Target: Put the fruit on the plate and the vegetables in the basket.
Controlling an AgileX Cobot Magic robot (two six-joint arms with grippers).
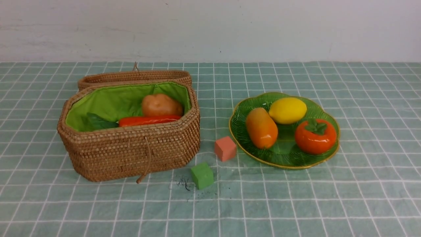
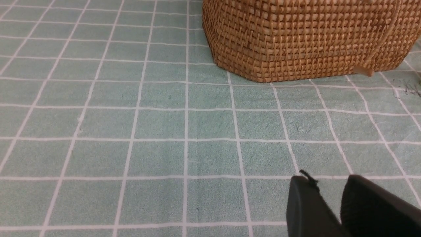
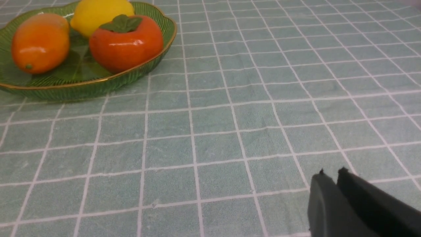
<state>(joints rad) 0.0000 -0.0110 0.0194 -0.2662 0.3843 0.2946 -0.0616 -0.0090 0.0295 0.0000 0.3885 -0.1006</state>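
The brown wicker basket (image 1: 131,148) stands at the left with its lid open. Inside it lie the brown potato (image 1: 161,105) and the long red-orange vegetable (image 1: 148,120) with green leaves; the white radish is hidden. The green plate (image 1: 286,154) at the right holds the lemon (image 1: 287,110), the mango (image 1: 261,127) and the persimmon (image 1: 315,136). Neither gripper shows in the front view. My left gripper (image 2: 327,179) is empty over bare cloth near the basket (image 2: 296,39), with a narrow gap between its jaws. My right gripper (image 3: 331,171) is shut and empty, well away from the plate (image 3: 82,85).
A salmon-pink cube (image 1: 225,148) sits beside the plate's left rim. A green cube (image 1: 202,175) sits in front of the basket's right corner. The basket's lid (image 1: 135,77) lies open behind it. A green checked cloth covers the table.
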